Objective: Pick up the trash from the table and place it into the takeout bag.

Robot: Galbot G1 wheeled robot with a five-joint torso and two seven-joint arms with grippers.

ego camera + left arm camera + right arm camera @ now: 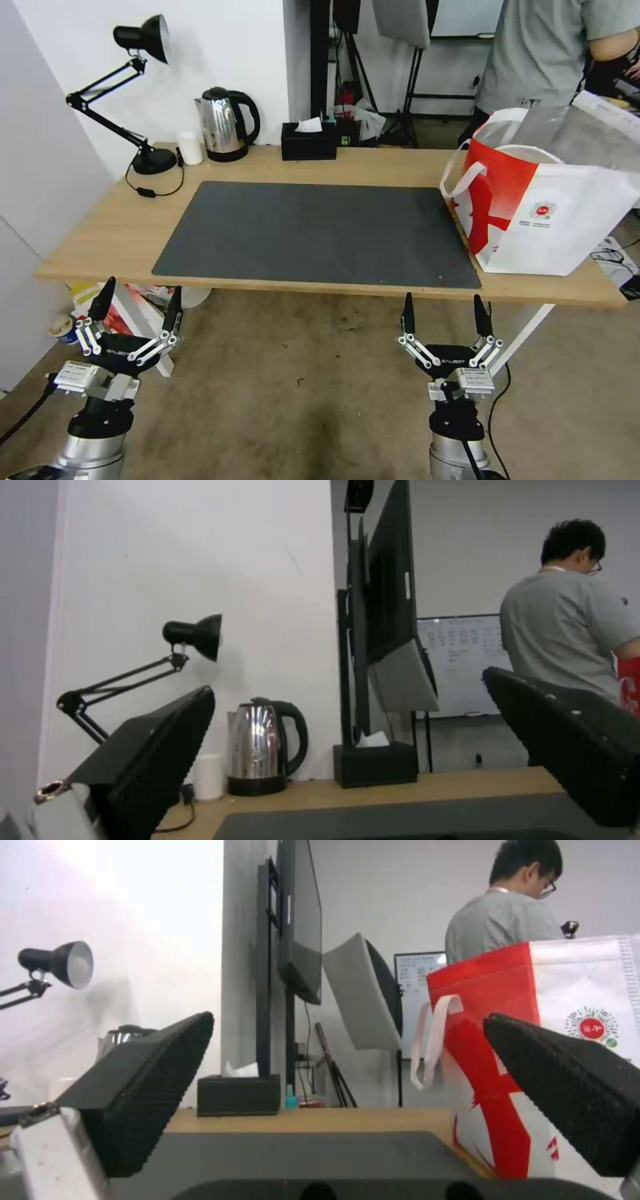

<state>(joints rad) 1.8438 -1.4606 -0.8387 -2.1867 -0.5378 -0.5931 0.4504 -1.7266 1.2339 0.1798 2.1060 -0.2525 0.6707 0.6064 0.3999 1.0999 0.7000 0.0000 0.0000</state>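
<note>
1. Landmark: the dark grey mat [317, 233] lies on the middle of the bench [100, 233]; its surface is bare.
2. Behind the mat, along the bench's far edge, stand a black desk lamp [137, 93], a small white cup [191, 147], a steel kettle [225, 125] and a black tissue box [308, 141].
3. The takeout bag [547, 213] stands upright on the bench just beside the mat's right edge, mouth open, left loop handle drooping down.
4. My left gripper [137, 310] is held in front of the bench's front edge, higher than the bench top, off the mat's left front corner, fingers spread apart, holding nothing.
5. My right gripper [445, 315] is held in front of the front edge, higher than the bench top, near the mat's right front corner, fingers spread apart, holding nothing; the bag stands beyond it, to the right.
</note>
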